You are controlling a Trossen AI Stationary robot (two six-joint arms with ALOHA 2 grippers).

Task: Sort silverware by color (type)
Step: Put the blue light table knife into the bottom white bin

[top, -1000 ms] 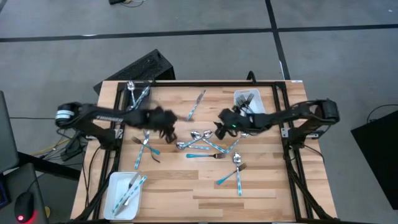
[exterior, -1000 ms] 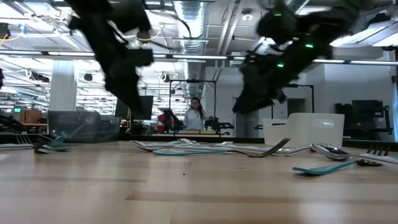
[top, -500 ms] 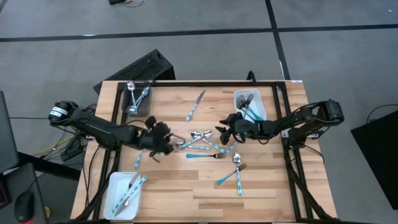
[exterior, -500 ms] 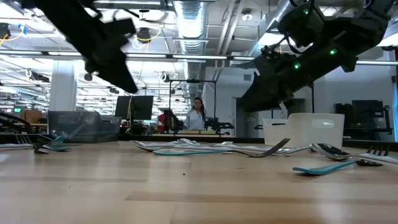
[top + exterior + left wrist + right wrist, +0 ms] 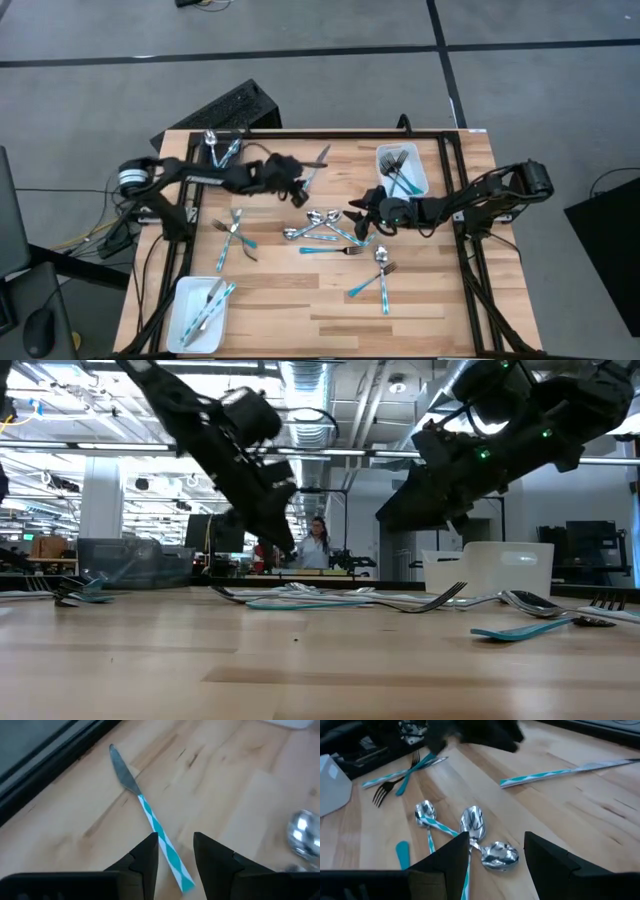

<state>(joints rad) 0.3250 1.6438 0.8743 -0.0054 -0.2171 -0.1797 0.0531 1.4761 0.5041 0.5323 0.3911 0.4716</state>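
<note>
Silverware with teal handles lies scattered on the wooden table. A knife (image 5: 315, 168) lies flat near the far edge. Its striped handle (image 5: 165, 845) runs between my left gripper's (image 5: 175, 852) open fingers, which hover above it (image 5: 280, 545) without touching. A cluster of three spoons (image 5: 320, 218) lies mid-table. My right gripper (image 5: 355, 215) hangs open just right of them and above them (image 5: 492, 855). Loose forks (image 5: 232, 235) (image 5: 330, 250) and one more spoon (image 5: 380, 255) rest flat nearby.
A white tray (image 5: 412, 180) holding forks stands at the far right. A dark grey bin (image 5: 212, 172) with spoons sits at the far left corner. A white tray (image 5: 185, 300) with knives is at the near left corner. A person stands in the room behind.
My left gripper swung first toward the near-left, then toward the far edge and right, ending over the knife's handle. My right gripper shifted slightly toward the near edge beside the spoons. No silverware moved.
</note>
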